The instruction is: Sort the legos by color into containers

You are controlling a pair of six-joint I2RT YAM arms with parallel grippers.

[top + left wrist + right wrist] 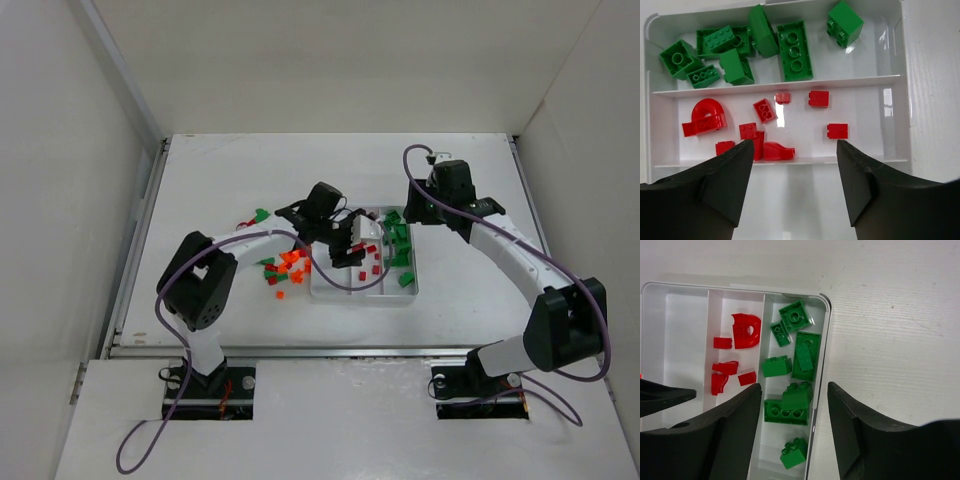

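A white tray point(362, 298) with three long containers lies right of the table's middle. Green legos point(795, 50) fill one outer container and red legos point(818, 98) lie in the middle one. The other outer container point(800, 200) shows only bare white floor. My left gripper point(795, 145) hangs open over that bare container with nothing between its fingers. My right gripper point(794, 386) is open and empty above the green legos point(777, 366), at the tray's far right end point(420, 210). Loose orange, red and green legos point(291, 262) lie on the table left of the tray.
One green brick point(262, 214) lies beside red legos, farther back on the left. White walls point(60, 200) close in the table on the left, back and right. Purple cables point(330, 275) loop along both arms.
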